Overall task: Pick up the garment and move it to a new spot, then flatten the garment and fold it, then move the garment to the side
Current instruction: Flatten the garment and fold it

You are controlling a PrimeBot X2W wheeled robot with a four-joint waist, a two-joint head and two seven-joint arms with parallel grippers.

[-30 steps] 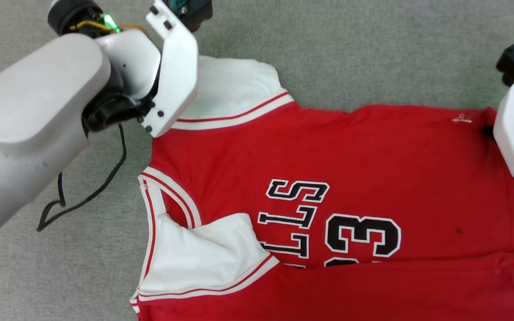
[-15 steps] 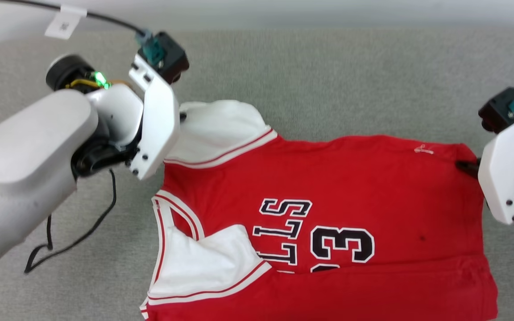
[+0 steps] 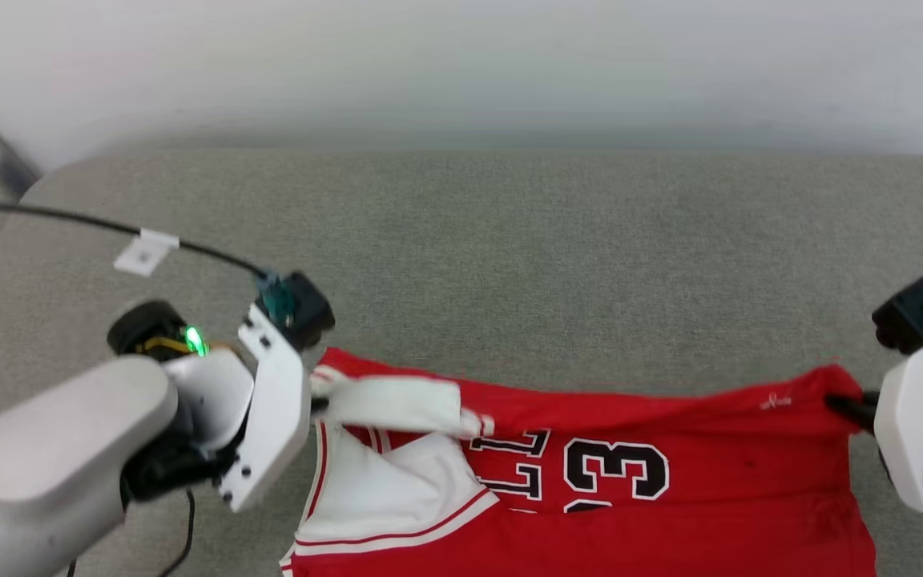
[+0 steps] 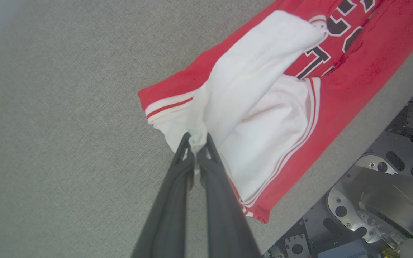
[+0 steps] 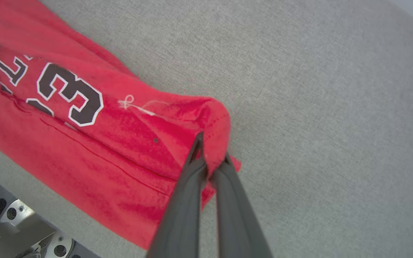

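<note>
While the garment (image 3: 750, 521) lies across the grey fabric surface (image 3: 509, 256), we have it pinched at both ends. On the left gripper (image 4: 196, 141) the jaws are closed on a bunch of white sleeve (image 4: 256, 61) fabric at the shirt's left end. That sleeve is lifted and drapes back over the red body, covering part of the black lettering. On the right gripper (image 5: 212, 154) the jaws are closed on the red hem corner (image 5: 217, 122) at the right end, cloth wrapped over the fingertips. Between our two grips the far edge looks lifted off the surface and folded over toward us. The near part lies flat and runs off the bottom of the head view. We can read a 3 sideways, with the second sleeve (image 3: 385, 489) flat just left of the lettering. Small white stitched mark (image 5: 131, 103) sits near the right grip. Green LED (image 3: 195, 340) is lit on our left wrist. Our metal base (image 4: 371, 200) shows past the near edge of the surface. Pale wall (image 3: 461, 64) behind.
</note>
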